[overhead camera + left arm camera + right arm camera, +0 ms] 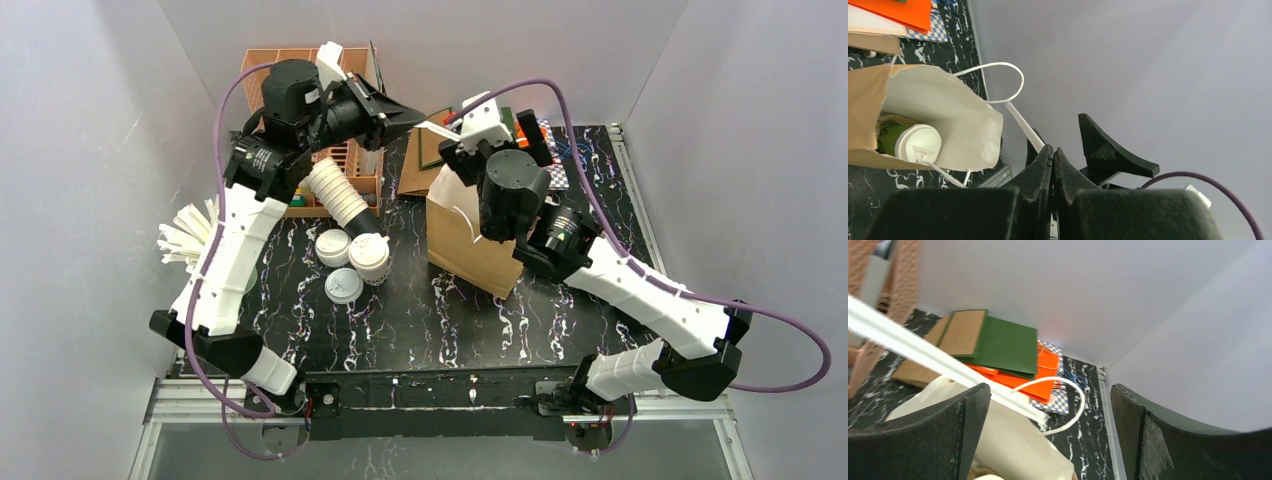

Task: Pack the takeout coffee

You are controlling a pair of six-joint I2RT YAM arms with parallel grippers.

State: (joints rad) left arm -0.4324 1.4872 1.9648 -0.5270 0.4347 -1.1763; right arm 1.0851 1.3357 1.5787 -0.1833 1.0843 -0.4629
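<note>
My left pincer (1053,150) is pinched together on a thin white stick by the brown bag (948,115), whose rim stands wide. 1 green lidded cup (910,142) sits inside against the bag wall, with room beside it. My right pincer (1048,397) hangs spread apart over the bag's edge.

A black, white-veined table (420,310) is carrying everything. A brown paper bag (462,245) is standing right of centre, with flat bags (1008,347) in brown, green and orange lying stacked behind it. A wooden rack (258,62) is sitting at the back left, a stack of lidless cups (338,195) lying on its side before it. At the stack's end a white-lidded cup (370,255) is lying beside two white rounds (333,247), possibly loose lids.
</note>
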